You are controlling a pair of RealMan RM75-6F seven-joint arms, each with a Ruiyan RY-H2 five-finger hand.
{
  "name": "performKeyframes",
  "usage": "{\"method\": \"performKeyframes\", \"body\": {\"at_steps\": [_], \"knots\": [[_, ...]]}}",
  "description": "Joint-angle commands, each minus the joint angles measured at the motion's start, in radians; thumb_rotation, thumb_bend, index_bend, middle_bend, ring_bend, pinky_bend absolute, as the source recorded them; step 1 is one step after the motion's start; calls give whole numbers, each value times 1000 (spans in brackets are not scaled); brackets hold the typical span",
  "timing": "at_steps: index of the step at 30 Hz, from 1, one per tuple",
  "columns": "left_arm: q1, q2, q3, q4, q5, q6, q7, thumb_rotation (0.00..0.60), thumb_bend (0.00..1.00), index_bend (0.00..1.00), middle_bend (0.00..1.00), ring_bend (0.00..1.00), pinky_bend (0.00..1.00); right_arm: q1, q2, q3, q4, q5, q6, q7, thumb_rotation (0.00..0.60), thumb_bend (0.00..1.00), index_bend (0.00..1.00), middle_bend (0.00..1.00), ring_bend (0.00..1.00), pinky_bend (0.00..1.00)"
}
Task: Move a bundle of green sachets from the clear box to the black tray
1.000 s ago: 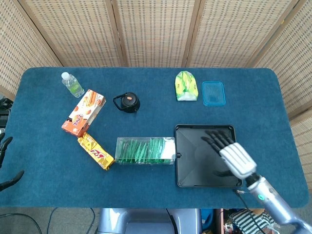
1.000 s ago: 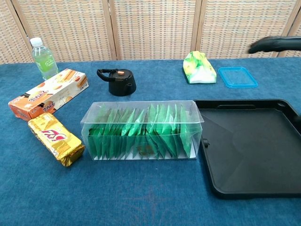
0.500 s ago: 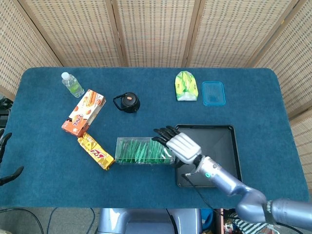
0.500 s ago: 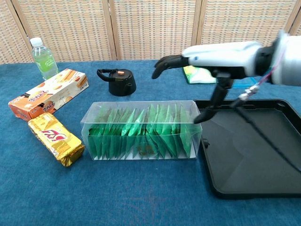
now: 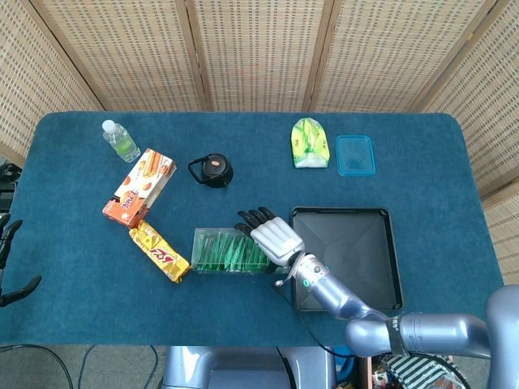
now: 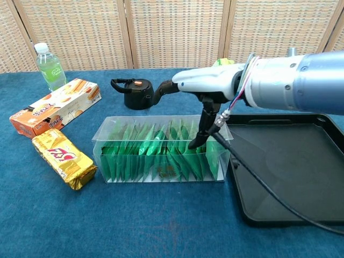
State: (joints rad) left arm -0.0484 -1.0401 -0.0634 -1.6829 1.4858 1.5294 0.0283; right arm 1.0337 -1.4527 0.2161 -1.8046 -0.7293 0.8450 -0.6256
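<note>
The clear box (image 5: 212, 237) (image 6: 107, 135) lies mid-table, packed with upright green sachets (image 5: 227, 254) (image 6: 156, 157). Directly to its right is the black tray (image 5: 357, 263) (image 6: 290, 183), which holds nothing. My right hand (image 5: 276, 237) (image 6: 207, 80) hovers flat over the right half of the box with its fingers stretched out to the left. Its thumb (image 6: 204, 126) points down above the sachets near the box's right end. Nothing is gripped. Of my left hand (image 5: 10, 259), only dark fingertips show at the far left edge of the head view, spread apart.
A water bottle (image 5: 120, 139) (image 6: 51, 67), an orange biscuit box (image 5: 139, 186) (image 6: 56, 106) and a gold snack packet (image 5: 159, 251) (image 6: 63, 157) sit left of the box. Behind it are a black lid (image 5: 212, 170) (image 6: 134, 92), a green pouch (image 5: 308, 143) and a blue lid (image 5: 355, 155). A cable (image 6: 269, 188) trails over the tray.
My right hand has swept left from above the tray to above the clear box, and its thumb now points down above the sachets. The objects have not moved.
</note>
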Motion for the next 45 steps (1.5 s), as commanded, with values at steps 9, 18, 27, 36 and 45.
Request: {"method": "performKeyframes", "body": {"at_steps": [9, 18, 27, 36, 45], "knots": [[0, 2, 0, -1, -2, 2, -5, 600, 228, 0, 0, 0, 0, 41, -47, -32, 18, 42, 56, -23, 600, 411, 202, 0, 0, 0], [1, 7, -1, -1, -4, 5, -15, 600, 228, 0, 0, 0, 0, 52, -69, -43, 30, 35, 90, -23, 600, 599, 285, 0, 0, 0], [0, 16, -4, -1, -9, 3, -38, 600, 228, 0, 0, 0, 0, 65, -33, 33, 32, 34, 144, 8, 600, 616, 286, 0, 0, 0], [-2, 22, -6, 2, -16, -3, -55, 600, 228, 0, 0, 0, 0, 93, -40, 74, 123, 117, 138, 18, 600, 651, 344, 0, 0, 0], [-9, 22, -14, 7, -39, -19, -59, 600, 228, 0, 0, 0, 0, 135, -56, 57, 252, 258, 90, -36, 600, 654, 347, 0, 0, 0]]}}
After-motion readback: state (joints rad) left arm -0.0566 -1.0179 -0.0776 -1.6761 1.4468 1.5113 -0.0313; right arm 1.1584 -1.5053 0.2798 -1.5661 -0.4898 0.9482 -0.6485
